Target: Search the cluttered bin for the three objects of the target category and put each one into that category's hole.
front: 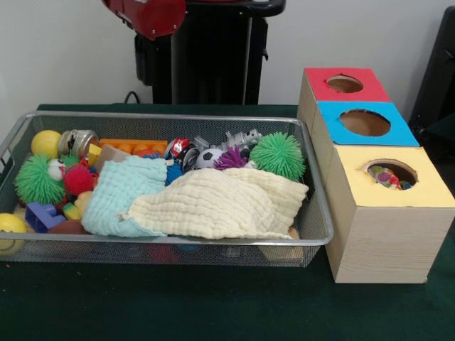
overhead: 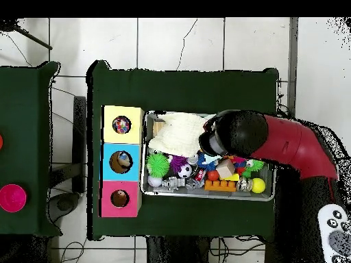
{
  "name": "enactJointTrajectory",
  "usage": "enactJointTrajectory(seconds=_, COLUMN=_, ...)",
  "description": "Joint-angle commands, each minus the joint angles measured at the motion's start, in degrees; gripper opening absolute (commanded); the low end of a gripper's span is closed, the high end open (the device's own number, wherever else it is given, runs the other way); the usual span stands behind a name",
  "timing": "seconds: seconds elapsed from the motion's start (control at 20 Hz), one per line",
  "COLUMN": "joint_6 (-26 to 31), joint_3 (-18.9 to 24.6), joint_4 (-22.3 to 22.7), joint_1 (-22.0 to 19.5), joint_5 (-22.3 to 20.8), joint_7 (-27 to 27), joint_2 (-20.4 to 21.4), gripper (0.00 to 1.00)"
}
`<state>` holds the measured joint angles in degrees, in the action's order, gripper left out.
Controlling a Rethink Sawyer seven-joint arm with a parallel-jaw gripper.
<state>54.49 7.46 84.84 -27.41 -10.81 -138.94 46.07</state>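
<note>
Cream cloth and a pale blue cloth are covering much of the wire bin, likely hiding targets. The red arm is hanging over it; I cannot tell how the jaws stand. A blind grab is risking cloth snagging.

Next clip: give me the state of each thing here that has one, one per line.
Wire bin: full of toys.
Cream cloth: crumpled over the toys.
Blue cloth: crumpled, partly under the cream cloth.
Yellow hole: toys inside.
Blue hole: something inside.
Arm: above the bin.
</note>
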Motion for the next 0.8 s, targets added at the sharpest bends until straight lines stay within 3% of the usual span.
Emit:
enactJointTrajectory(seconds=0.05, joint_6=-8.7, joint_3=1.6, joint_4=7.5, joint_1=-3.6, joint_5=-4.7, joint_7=7.2, joint_2=-2.8, gripper=0.0)
enactJointTrajectory(seconds=0.5, joint_6=-12.1, joint_3=2.8, joint_4=8.0, joint_1=-6.9, joint_5=-6.6, joint_7=7.9, joint_2=-7.8, gripper=0.0)
enactJointTrajectory(seconds=0.6, joint_6=-10.5, joint_3=2.1, joint_4=8.5, joint_1=-6.3, joint_5=-7.0, joint_7=7.2, joint_2=-7.2, gripper=0.0)
enactJointTrajectory(seconds=0.8, joint_6=-13.1, joint_3=1.9, joint_4=10.1, joint_1=-6.8, joint_5=-7.9, joint_7=5.5, joint_2=-8.2, gripper=0.0)
